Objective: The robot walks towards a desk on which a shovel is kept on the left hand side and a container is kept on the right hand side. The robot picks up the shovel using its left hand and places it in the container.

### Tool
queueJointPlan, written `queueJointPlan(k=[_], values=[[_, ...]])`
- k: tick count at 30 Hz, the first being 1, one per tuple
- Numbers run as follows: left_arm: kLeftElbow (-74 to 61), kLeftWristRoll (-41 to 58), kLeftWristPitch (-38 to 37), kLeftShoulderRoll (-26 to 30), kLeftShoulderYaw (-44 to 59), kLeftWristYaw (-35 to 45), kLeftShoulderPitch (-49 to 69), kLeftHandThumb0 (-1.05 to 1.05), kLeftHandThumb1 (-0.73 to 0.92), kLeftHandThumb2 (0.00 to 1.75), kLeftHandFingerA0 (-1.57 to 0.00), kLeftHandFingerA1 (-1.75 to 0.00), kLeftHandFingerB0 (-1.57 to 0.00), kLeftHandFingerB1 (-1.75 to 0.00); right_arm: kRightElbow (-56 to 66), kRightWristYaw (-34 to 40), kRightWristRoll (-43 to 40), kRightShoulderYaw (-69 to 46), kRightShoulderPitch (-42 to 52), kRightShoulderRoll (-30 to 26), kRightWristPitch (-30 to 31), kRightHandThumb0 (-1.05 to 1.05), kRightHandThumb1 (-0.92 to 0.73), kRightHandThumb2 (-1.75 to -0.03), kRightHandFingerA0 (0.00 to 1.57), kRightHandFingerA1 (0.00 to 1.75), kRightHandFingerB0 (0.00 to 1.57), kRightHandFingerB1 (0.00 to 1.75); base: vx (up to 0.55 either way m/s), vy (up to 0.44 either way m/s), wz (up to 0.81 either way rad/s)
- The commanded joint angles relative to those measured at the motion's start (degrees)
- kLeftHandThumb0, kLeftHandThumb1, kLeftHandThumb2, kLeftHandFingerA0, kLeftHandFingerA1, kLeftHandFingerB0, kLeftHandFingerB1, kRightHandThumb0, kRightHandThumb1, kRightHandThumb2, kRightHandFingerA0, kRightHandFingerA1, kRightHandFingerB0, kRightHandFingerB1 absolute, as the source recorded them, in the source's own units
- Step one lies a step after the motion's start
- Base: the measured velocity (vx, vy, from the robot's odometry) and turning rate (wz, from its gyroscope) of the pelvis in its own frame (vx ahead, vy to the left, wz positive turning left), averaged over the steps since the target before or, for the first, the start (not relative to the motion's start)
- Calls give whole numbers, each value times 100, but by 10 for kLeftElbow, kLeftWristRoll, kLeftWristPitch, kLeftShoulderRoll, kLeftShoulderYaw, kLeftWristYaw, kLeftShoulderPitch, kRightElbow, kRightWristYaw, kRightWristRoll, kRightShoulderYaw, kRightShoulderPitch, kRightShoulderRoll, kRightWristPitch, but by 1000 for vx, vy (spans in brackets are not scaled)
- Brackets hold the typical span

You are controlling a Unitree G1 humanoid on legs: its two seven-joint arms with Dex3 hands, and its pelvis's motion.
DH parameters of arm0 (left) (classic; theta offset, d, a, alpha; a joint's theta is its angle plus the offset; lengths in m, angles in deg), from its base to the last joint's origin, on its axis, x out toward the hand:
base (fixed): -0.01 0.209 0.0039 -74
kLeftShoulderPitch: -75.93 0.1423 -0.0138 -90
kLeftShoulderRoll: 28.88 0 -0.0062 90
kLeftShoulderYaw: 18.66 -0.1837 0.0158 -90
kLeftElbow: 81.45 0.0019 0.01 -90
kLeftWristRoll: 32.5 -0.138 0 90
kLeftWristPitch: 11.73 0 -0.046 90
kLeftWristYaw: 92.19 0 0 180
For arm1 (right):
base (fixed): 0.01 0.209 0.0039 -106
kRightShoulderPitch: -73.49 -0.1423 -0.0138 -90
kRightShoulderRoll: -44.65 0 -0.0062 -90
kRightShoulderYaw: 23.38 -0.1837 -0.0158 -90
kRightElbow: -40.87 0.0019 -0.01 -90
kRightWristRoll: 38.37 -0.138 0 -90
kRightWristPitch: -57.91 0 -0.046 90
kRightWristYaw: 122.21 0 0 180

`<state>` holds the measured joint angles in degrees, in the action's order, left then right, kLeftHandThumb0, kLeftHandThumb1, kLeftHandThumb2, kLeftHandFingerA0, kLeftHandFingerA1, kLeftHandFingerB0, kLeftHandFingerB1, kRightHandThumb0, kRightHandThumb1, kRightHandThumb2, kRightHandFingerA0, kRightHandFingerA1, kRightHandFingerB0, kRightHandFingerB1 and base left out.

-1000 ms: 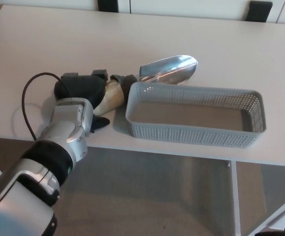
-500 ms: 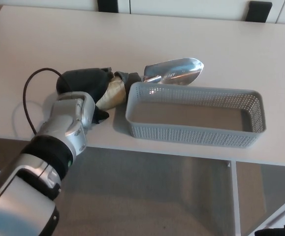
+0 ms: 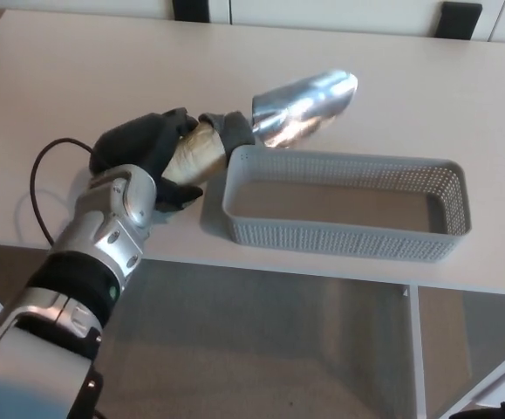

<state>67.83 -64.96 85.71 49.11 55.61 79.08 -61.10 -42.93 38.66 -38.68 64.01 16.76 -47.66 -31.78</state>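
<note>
Nearest the camera, the silver forearm with its black band rises from the lower left, a thin black cable looping beside it over the pale, smooth tabletop. Above it, the left robot hand, black and thick-fingered, is clamped around the cream, tapered handle of the shovel. To the right sits the container, a grey, oblong plastic basket with perforated walls, near the front edge of the tabletop. Farther back, the shovel's polished metal scoop, rounded and mirror-bright, hangs tilted just above the container's far left corner, clear of the tabletop. Compared with half a second ago, the scoop has risen and tipped upward, and the left robot hand has lifted with it; the container has not moved. The right robot hand is barely in view at the bottom right corner.
</note>
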Motion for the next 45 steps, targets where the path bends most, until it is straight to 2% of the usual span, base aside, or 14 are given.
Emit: queueJointPlan(k=[1,2,7,10,13,16,20,23,26,30,31,37,43,45], values=[[-17,168,-3,-26,159,-6,10,-26,84,64,-115,-126,-75,-79,1,-4,12,2,4,-14,-13,-38,-47,-89,71,69,50,59,0,0,0],[-17,173,2,-28,171,-8,8,-25,81,65,-118,-123,-78,-63,1,-4,14,3,4,-15,-15,-38,-47,-89,71,69,49,59,0,0,0],[-28,231,-8,-39,256,-6,10,-16,73,75,-111,-121,-88,-89,8,-2,20,5,11,-17,-11,-41,-48,-89,71,68,50,58,0,0,0],[-26,232,-17,-34,275,1,8,-9,72,74,-104,-107,-72,-51,8,-7,15,4,9,-19,-11,-41,-48,-89,70,68,49,58,0,0,0],[-30,178,-55,-14,240,-3,14,-25,77,63,-108,-104,-75,-53,5,-13,7,2,8,-18,-12,-43,-48,-89,68,68,49,58,0,0,0],[-55,152,-91,12,209,11,18,-25,83,64,-83,-120,-75,-72,12,-15,5,2,6,-23,-5,-42,-49,-89,67,68,48,58,0,0,0],[-89,128,-122,45,174,28,26,-23,85,67,-89,-137,-74,-101,7,-19,6,4,2,-25,-7,-42,-49,-90,67,67,48,58,0,0,0],[-127,101,-132,72,133,36,41,-22,85,66,-94,-130,-74,-101,-2,-21,8,4,4,-26,-13,-43,-49,-90,67,67,48,58,0,0,0],[-171,48,-151,119,69,33,58,-22,83,68,-78,-162,-73,-117,1,-17,20,9,3,-29,-11,-44,-50,-91,69,68,49,58,0,0,0],[-215,5,-192,174,9,24,73,-24,80,65,-80,-168,-84,-70,-2,-19,15,13,-3,-27,-2,-42,-49,-90,68,67,48,58,0,0,0],[-222,-4,-217,189,-6,20,77,-20,81,63,-80,-172,-83,-86,-4,-17,18,14,-2,-28,-5,-42,-49,-90,68,67,49,58,0,0,0],[-236,-37,-261,233,-60,2,82,-24,73,64,-84,-166,-85,-59,-9,-15,20,16,2,-29,-16,-41,-48,-90,69,68,49,59,0,0,0],[-236,-52,-261,249,-89,-23,80,-20,70,61,-82,-169,-85,-57,-9,-12,27,19,1,-31,-16,-40,-49,-90,70,68,50,59,0,0,0],[-233,-54,-258,252,-100,-21,77,-26,62,66,-96,-161,-77,-56,-12,-13,28,20,-1,-32,-20,-41,-49,-90,70,68,50,59,0,0,0]])
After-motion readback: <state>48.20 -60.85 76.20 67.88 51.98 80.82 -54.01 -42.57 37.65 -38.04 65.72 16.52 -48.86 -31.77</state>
